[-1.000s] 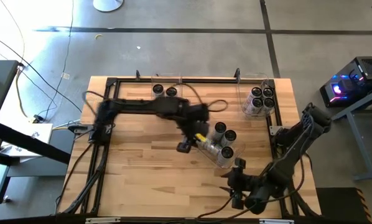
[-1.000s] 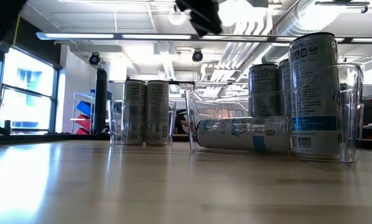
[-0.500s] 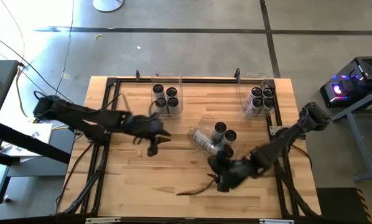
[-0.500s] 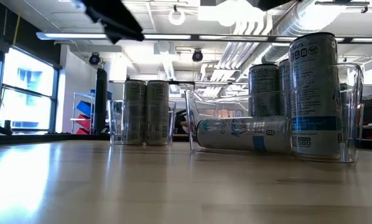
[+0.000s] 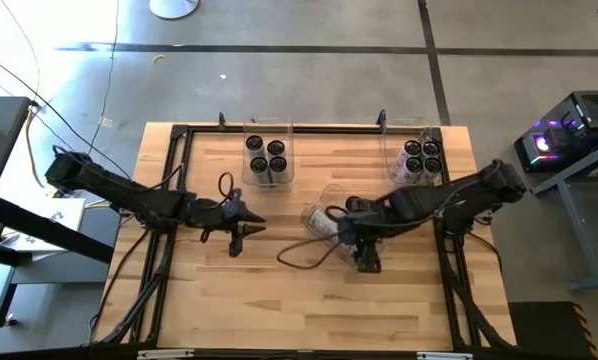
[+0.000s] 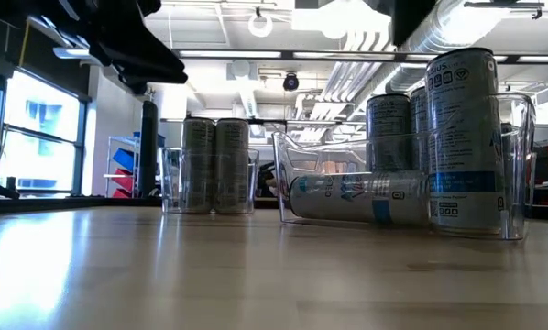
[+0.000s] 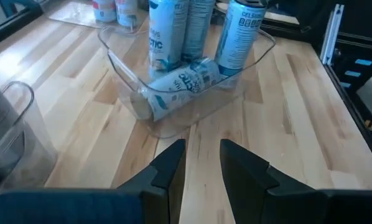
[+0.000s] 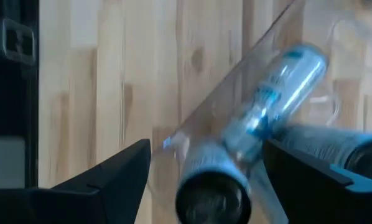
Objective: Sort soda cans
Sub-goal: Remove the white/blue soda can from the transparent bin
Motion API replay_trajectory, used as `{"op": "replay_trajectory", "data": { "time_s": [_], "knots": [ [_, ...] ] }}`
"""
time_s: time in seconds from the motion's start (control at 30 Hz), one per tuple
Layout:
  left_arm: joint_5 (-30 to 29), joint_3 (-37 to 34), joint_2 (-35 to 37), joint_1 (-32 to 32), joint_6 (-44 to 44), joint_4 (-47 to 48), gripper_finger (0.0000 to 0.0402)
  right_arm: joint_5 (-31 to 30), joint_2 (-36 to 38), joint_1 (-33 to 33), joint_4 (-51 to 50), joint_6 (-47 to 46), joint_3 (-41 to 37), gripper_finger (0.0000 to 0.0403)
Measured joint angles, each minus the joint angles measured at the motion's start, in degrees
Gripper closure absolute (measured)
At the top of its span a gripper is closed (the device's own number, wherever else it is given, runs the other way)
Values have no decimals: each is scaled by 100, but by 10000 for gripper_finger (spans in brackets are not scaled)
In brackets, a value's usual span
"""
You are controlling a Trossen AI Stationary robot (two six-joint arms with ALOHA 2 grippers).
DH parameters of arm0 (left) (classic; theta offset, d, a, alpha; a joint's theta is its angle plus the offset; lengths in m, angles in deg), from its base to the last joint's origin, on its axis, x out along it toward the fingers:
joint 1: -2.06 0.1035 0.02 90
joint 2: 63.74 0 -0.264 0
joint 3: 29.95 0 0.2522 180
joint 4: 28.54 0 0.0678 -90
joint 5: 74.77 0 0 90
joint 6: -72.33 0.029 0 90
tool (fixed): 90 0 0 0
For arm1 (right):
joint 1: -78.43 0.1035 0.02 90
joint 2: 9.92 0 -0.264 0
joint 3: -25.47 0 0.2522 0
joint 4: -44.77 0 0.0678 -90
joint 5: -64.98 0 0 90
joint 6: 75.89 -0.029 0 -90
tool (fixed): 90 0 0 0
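In the high view, three bins sit on the surface (image 5: pixel 229 290): one upper centre (image 5: pixel 268 160), one upper right (image 5: pixel 419 160), one mid-frame (image 5: pixel 341 222) with a can (image 5: pixel 322 224) lying inside beside upright cans (image 5: pixel 353 206).

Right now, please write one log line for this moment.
left gripper: empty, over bare table | right gripper: open above lying can in middle bin | lying can: not gripped

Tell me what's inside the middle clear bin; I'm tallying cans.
The middle bin holds one can lying on its side and upright cans behind it. From above, the right arm covers part of it, so no sure count.
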Motion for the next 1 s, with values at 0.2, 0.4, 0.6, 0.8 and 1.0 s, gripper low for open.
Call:
{"op": "replay_trajectory", "data": {
  "time_s": [0.2, 0.4, 0.6, 0.8, 1.0],
  "knots": [
    [-159, -84, -3, -132, -130, -37, 310, -260, -2, 270, -492, -235, -248, 100],
    [-164, -83, -3, -253, -87, -54, 310, -717, -9, 551, -110, -475, -749, 100],
    [-255, -83, -3, -316, -85, -53, 310, -699, -9, 566, -19, -844, -1126, 100],
    [-256, -83, -3, -316, -84, -54, 310, -543, -9, 564, 197, -874, -1515, 112],
    [-258, -81, -5, -314, -84, -55, 310, -496, -22, 566, -28, -874, -1185, 165]
  ]
}}
